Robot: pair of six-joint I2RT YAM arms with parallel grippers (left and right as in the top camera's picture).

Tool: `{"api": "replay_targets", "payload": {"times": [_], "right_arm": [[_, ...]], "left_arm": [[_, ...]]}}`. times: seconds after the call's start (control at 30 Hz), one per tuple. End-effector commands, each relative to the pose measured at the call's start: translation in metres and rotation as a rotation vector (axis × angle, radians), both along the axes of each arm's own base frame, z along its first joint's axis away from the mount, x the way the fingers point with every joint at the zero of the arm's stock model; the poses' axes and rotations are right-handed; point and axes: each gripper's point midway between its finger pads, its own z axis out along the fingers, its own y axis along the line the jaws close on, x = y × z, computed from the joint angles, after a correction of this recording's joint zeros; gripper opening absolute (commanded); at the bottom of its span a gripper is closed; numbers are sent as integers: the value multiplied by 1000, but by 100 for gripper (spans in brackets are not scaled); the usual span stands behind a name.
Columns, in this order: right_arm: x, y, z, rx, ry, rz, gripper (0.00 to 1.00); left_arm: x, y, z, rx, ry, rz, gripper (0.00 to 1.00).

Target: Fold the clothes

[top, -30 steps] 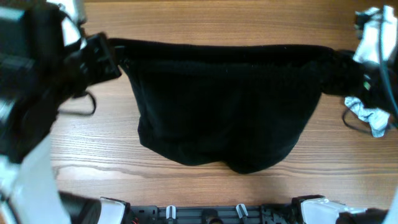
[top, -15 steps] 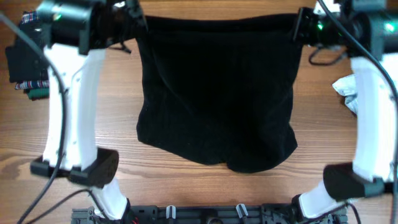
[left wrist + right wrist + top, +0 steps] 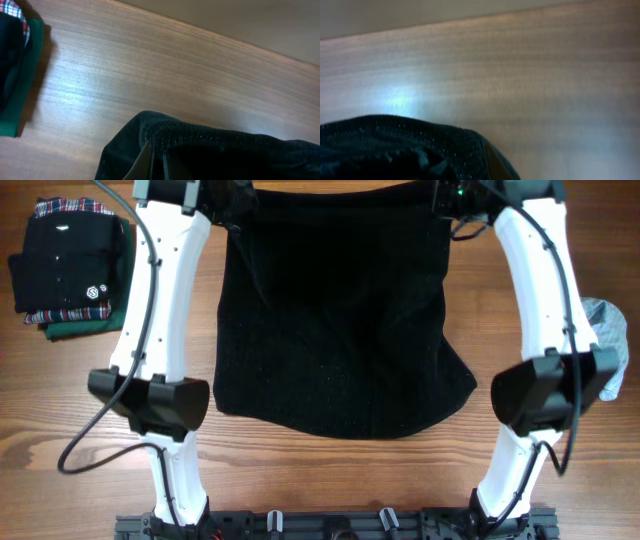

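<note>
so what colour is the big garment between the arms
Black all over; the garment shows best overhead.

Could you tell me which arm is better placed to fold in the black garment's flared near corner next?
Right, probably: that corner of the black garment juts toward the right arm; the left arm is across it. Both jaws hold its far edge.

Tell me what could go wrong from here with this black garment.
1. Both grips look thin: the left claw and right claw pinch only the far edge of the black knit garment, so a corner may slip out.
2. The near hem lies uneven, so a fold could land crooked.
3. A wide swing might snag the light blue cloth.
</note>
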Motion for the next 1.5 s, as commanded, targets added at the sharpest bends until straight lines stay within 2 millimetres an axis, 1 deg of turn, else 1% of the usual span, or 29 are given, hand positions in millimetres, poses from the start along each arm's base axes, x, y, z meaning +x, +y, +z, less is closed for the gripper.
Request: {"api": "replay_targets", "payload": {"times": [0.0,0.17,0.3,0.4,0.43,0.47,0.5,0.53,0.57,0.6,0.63,0.67,0.7,0.73,0.87,0.93,1.03,1.1,1.13,1.2,1.27,1.3,1.33,1.37,1.4,1.43,1.47], "right_arm": [[24,-57,-28,-140,-5,-117,4],[48,-56,-51,-137,-34,-119,4],[60,-56,-70,-136,-39,-119,4],[69,-55,-79,-134,-56,-120,4],[72,-55,-81,-133,-63,-121,4],[75,-55,-81,-133,-75,-122,4],[80,-55,-82,-131,-92,-123,6],[83,-55,-81,-129,-105,-124,17],[86,-55,-79,-129,-120,-125,35],[89,-55,-76,-128,-135,-126,53],[92,-55,-73,-130,-154,-122,77],[95,-54,-70,-140,-170,-108,89],[97,-54,-68,-148,-183,-99,97],[99,-54,-66,-158,-195,-87,99],[100,-54,-64,-170,-201,-71,100],[98,-51,-63,-157,-191,-58,100],[90,-37,-59,-94,-170,-2,100],[80,-25,-53,-39,-149,40,100],[74,-20,-49,-12,-135,63,99],[57,-9,-41,41,-91,100,100],[39,-2,-37,79,-39,123,100],[28,0,-38,94,-1,132,100],[22,1,-38,102,21,137,100],[12,2,-43,108,67,139,99],[1,1,-49,107,119,138,99],[-8,1,-54,105,160,141,96],[-15,0,-57,102,191,141,95]], "left_arm": [[21,54,-13,132,-16,140,4],[39,51,-46,140,17,138,4],[52,50,-75,154,46,140,4],[62,54,-86,170,37,155,4],[65,55,-88,170,31,158,8],[69,56,-90,168,23,162,21],[72,58,-89,164,9,167,40],[77,59,-91,162,-3,172,57],[80,61,-89,157,-19,176,73],[84,63,-88,154,-31,182,80],[86,65,-87,152,-41,187,85],[88,67,-86,150,-49,192,87],[89,70,-85,149,-56,197,89],[90,72,-84,148,-59,201,91],[91,78,-84,148,-61,211,99],[91,78,-84,150,-60,208,99],[90,75,-84,141,-56,198,100],[86,62,-87,114,-29,126,99],[84,54,-89,98,-12,83,98],[74,39,-94,68,35,24,95],[61,30,-101,49,95,-5,89],[51,25,-106,38,139,-21,87],[43,21,-110,30,177,-34,82],[32,17,-115,26,225,-46,78],[23,15,-119,30,262,-53,71],[12,13,-123,38,309,-59,64],[7,12,-124,41,330,-63,56]]}}
